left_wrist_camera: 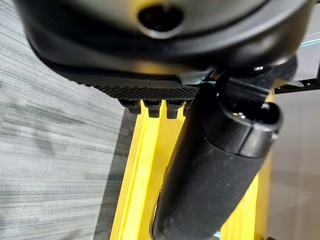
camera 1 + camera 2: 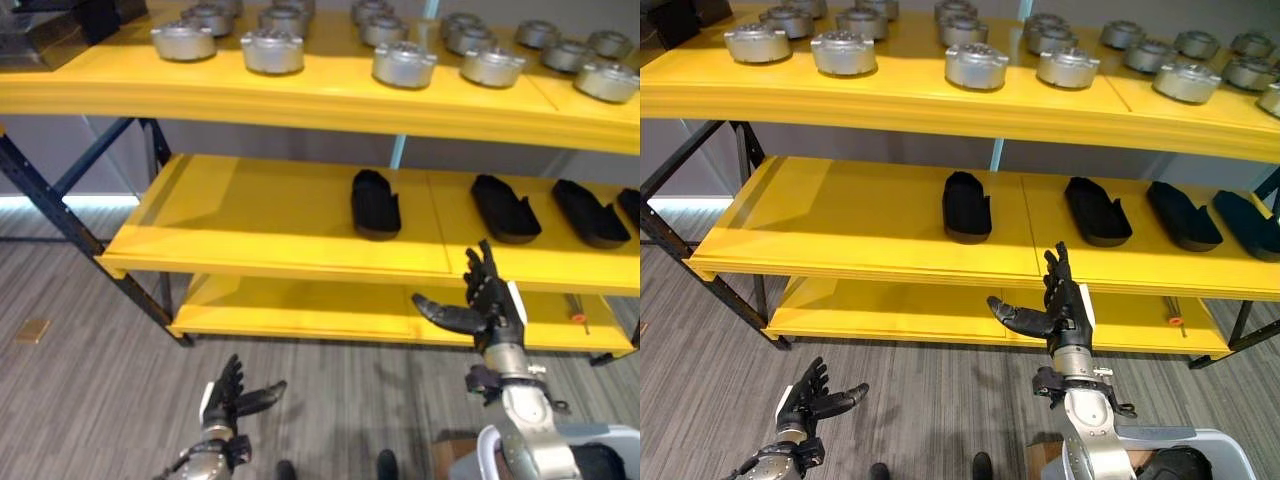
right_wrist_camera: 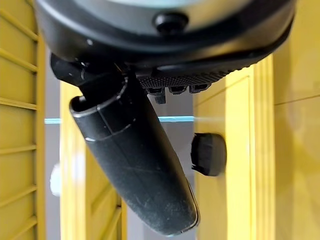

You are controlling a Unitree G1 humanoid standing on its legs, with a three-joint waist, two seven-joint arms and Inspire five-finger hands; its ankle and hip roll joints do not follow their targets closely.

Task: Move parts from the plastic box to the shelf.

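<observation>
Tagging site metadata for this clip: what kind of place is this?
Probably a factory or warehouse parts store: a yellow shelf rack on dark steel legs, rows of round metal parts on its top level, and black moulded parts lined along the middle level.

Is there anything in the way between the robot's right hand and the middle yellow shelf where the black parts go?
Nothing visible blocks it. The right hand is open and empty, raised in front of the middle shelf. The nearest black part lies further back on that shelf, with bare yellow board beside it.
</observation>
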